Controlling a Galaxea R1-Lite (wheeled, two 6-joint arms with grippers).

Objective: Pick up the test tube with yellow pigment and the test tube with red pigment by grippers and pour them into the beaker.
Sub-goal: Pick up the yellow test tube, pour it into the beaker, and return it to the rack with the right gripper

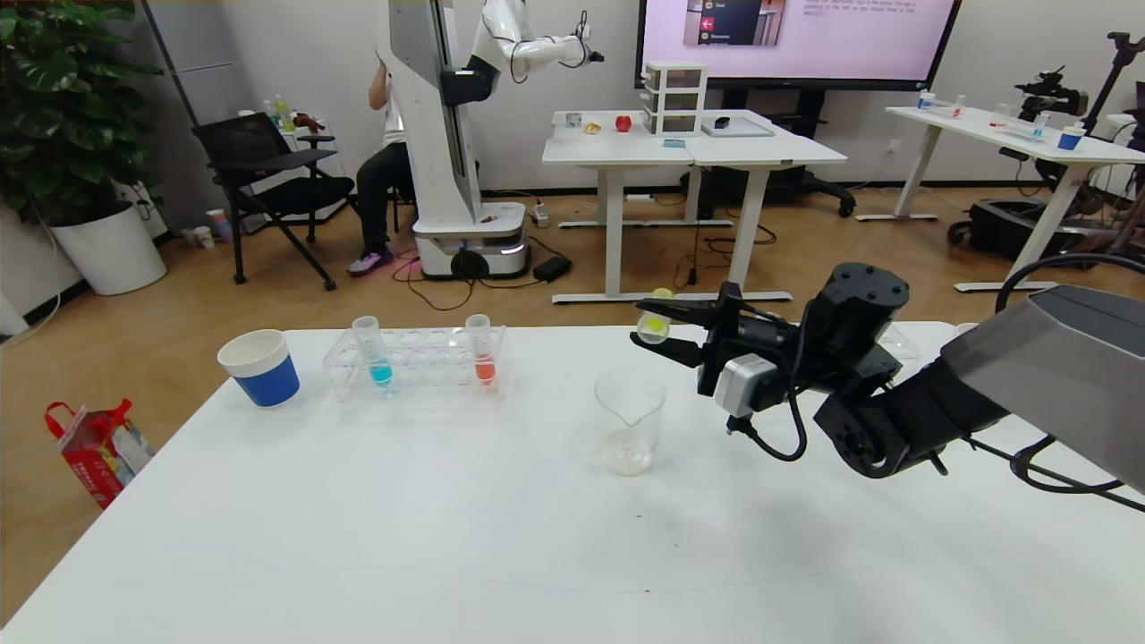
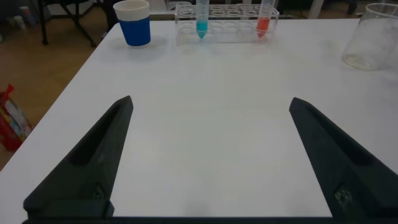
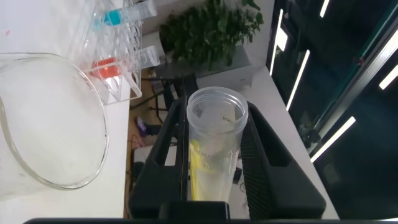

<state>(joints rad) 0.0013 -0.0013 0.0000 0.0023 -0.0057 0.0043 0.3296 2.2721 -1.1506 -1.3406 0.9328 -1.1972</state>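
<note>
My right gripper (image 1: 657,330) is shut on the test tube with yellow pigment (image 1: 656,319) and holds it tipped over, above and just right of the beaker (image 1: 630,420). In the right wrist view the tube (image 3: 214,149) lies between the black fingers (image 3: 268,162), its open mouth facing out, with yellow liquid along its wall; the beaker's rim (image 3: 93,112) is beside it. The test tube with red pigment (image 1: 481,351) stands in the clear rack (image 1: 419,362). My left gripper (image 2: 210,106) is open and empty, low over bare table near the front.
A tube with blue liquid (image 1: 375,351) stands in the rack's left part. A blue-and-white paper cup (image 1: 259,367) stands left of the rack. The table's far edge runs just behind the rack.
</note>
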